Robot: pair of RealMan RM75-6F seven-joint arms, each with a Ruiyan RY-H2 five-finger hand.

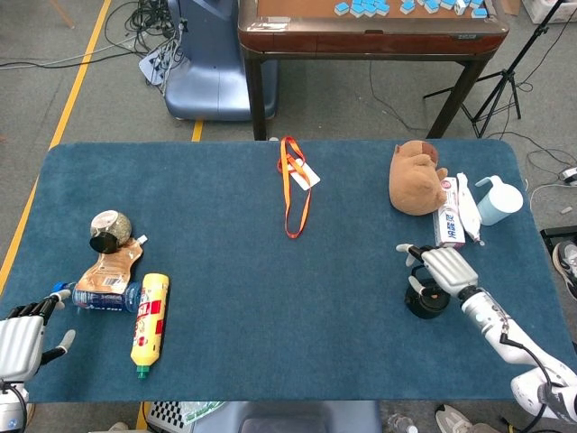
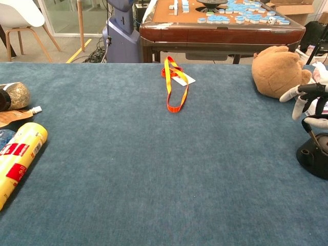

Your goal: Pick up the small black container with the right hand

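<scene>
The small black container (image 1: pixel 425 302) stands upright near the table's right front; the chest view shows the container (image 2: pixel 313 160) at the right edge with its thin loop handle. My right hand (image 1: pixel 440 269) hovers just above and behind it, fingers spread and curved downward, holding nothing; the chest view catches the right hand (image 2: pixel 309 102) over the container's handle. Whether a fingertip touches the handle is unclear. My left hand (image 1: pixel 22 337) hovers open at the table's front left corner, far from the container.
A brown plush toy (image 1: pixel 416 178), a toothpaste box (image 1: pixel 453 219) and a pale blue cup (image 1: pixel 498 199) lie behind the right hand. An orange lanyard (image 1: pixel 293 185) lies mid-table. A yellow bottle (image 1: pixel 150 317), snack pouch (image 1: pixel 107 273) and jar (image 1: pixel 108 230) lie left.
</scene>
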